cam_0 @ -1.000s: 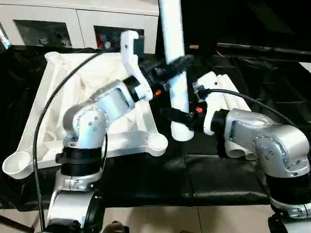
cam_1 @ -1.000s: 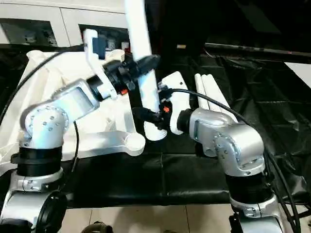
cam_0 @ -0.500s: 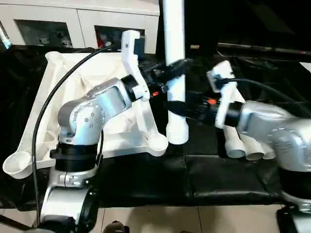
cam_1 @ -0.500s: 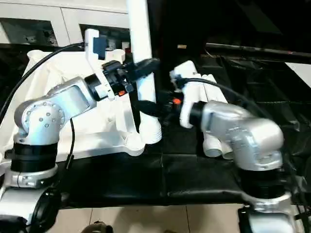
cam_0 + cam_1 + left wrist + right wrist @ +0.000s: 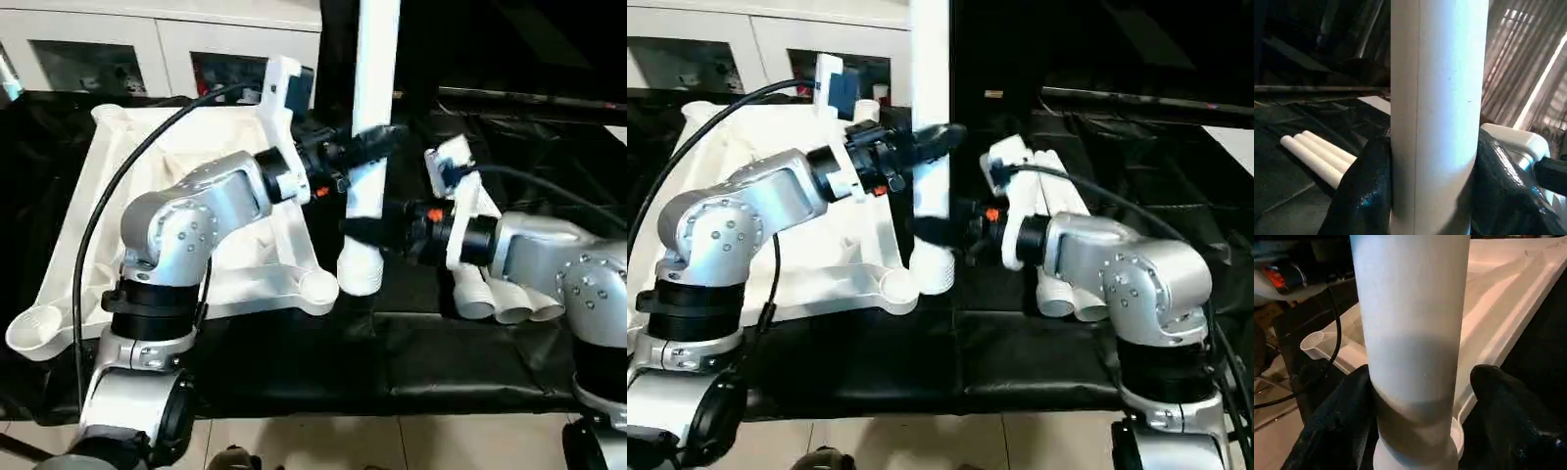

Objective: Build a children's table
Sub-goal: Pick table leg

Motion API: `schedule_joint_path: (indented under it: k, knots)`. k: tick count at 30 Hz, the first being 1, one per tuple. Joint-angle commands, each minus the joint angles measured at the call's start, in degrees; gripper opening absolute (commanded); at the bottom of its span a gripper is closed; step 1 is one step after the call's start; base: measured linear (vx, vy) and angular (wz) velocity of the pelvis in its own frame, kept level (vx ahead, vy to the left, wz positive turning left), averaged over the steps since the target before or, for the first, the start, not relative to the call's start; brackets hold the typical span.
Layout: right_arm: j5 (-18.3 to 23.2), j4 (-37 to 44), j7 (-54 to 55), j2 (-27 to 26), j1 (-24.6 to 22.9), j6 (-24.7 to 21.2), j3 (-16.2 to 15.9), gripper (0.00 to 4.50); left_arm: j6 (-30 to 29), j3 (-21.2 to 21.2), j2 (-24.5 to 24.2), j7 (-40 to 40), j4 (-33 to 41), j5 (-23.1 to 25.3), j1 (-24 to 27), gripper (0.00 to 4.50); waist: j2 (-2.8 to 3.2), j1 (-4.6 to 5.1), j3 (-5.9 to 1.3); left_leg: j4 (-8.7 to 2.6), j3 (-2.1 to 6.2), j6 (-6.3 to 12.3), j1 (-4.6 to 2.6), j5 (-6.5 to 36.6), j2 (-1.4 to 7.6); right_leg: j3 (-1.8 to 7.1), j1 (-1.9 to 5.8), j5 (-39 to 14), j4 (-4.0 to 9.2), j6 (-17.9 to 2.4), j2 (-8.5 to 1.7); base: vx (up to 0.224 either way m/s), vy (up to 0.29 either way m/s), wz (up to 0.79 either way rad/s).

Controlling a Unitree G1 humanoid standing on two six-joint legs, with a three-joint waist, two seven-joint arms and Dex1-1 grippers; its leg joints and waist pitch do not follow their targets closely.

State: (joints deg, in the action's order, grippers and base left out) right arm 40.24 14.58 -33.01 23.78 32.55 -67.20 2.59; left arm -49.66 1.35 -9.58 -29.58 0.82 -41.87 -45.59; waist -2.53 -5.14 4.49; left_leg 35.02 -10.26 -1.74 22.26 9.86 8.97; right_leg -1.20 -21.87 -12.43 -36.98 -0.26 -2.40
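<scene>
One white table leg (image 5: 377,69) stands nearly upright, and my left gripper (image 5: 370,149) is shut on its middle; both black fingers (image 5: 1366,186) press its sides. Lower down, my right gripper (image 5: 364,231) straddles the same leg, open, with one finger (image 5: 1508,401) standing a little off it. The leg's ribbed lower end (image 5: 358,276) hangs just right of a round corner socket (image 5: 318,287) of the table top (image 5: 176,147), which lies upside down on the left. Three more legs (image 5: 1058,196) lie side by side behind my right forearm.
Black cloth (image 5: 294,362) covers the work surface up to its front edge. A white glass-door cabinet (image 5: 147,39) stands at the back. A black cable (image 5: 98,225) loops over my left arm. Another corner socket (image 5: 29,328) sits at the front left.
The leg has swung from leaning left to nearly upright, and its lower end has come closer to the corner socket. My right gripper's fingers have widened around it. The left grip is unchanged.
</scene>
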Motion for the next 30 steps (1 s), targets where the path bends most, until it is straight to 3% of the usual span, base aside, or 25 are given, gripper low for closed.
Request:
schedule_joint_path:
  k: [1,20,27,30]
  knots:
    - [0.01,0.25,-0.27,1.36,-0.56,-0.67,-0.97,3.29,0.07,-0.37,0.04,-0.51,0.57,-0.04,-1.26,1.83,0.24,-0.11,-4.59,-3.61,1.47,-3.23,-1.47,6.63,3.69,2.60,2.59,-6.78,4.78,-10.97,-5.36,0.000,0.000,0.00]
    - [-0.80,1.64,-1.86,1.93,-1.35,1.86,-4.04,3.29,-1.49,-1.42,-0.64,-3.67,2.42,-1.09,-1.04,1.83,0.36,-0.15,-4.54,-3.59,1.47,-2.97,-1.45,6.63,3.70,2.62,2.48,-6.79,4.75,-11.16,-5.38,0.000,0.000,0.00]
    - [-0.71,1.77,-2.05,1.95,-1.51,2.15,-4.34,2.55,-1.43,-1.46,-0.66,-3.76,2.72,-0.88,-0.94,1.83,0.29,-0.13,-4.58,-3.61,1.50,-2.92,-1.42,6.27,3.75,2.61,2.52,-6.37,4.67,-11.09,-5.40,0.000,0.000,0.00]
    - [-0.62,1.80,-2.32,2.00,-1.51,2.17,-4.58,2.44,-1.55,-1.40,-0.77,-3.95,2.70,-0.89,-0.95,1.83,0.26,-0.13,-4.52,-3.61,1.46,-2.90,-1.43,6.67,3.71,2.62,2.49,-7.03,4.75,-11.02,-5.39,0.000,0.000,0.00]
